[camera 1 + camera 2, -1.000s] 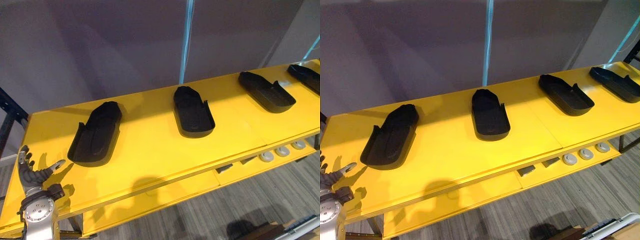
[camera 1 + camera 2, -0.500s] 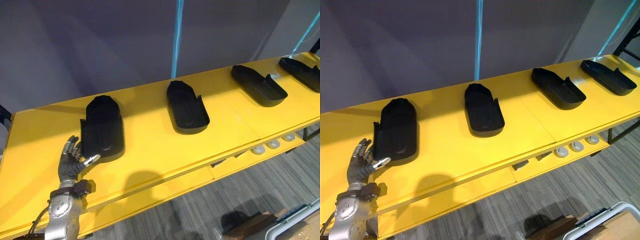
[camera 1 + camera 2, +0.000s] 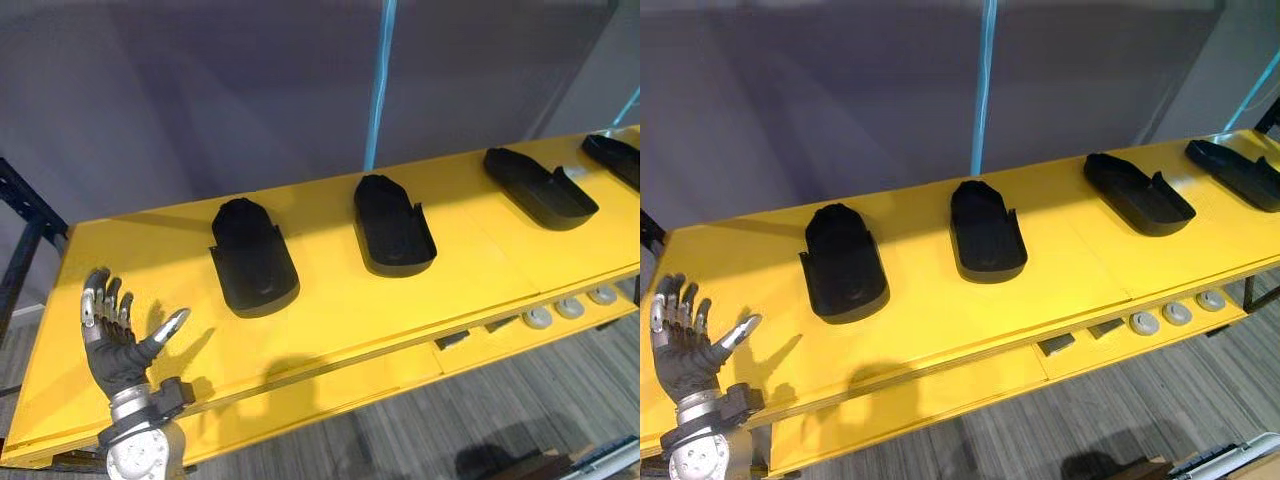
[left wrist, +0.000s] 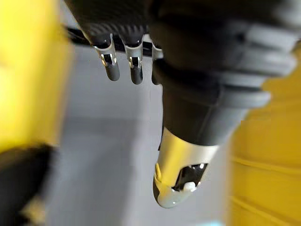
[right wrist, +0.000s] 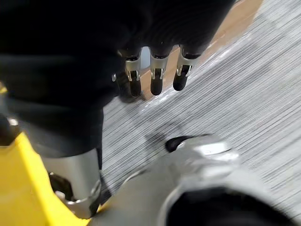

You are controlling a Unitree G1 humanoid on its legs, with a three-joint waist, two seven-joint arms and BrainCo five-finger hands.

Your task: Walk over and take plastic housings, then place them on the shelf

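The left hand [image 3: 115,345] stands in the lower left of the left eye view. Its fingers are straight and spread wide, the thumb is apart, and it holds nothing. It is over the front left part of the yellow shelf [image 3: 330,305].

The first plastic housing [image 3: 253,257], black, lies left of the frame's middle. It is near the hand, up and to the right of it, and does not touch it. The second housing [image 3: 393,224] lies in the middle and the third housing [image 3: 538,187] at the right. The fourth housing [image 3: 615,155] is cut by the right edge. All four lie in one row on the shelf, apart from each other.

Below the front edge, at the lower right, a lower yellow ledge [image 3: 400,365] carries round grey discs [image 3: 568,308]. Behind the shelf is a grey wall [image 3: 200,100] with a light blue vertical strip [image 3: 378,85].

In the right wrist view the right hand [image 5: 156,80] hangs with loose, straight fingers over a grey striped floor [image 5: 235,94], and nothing is in it.
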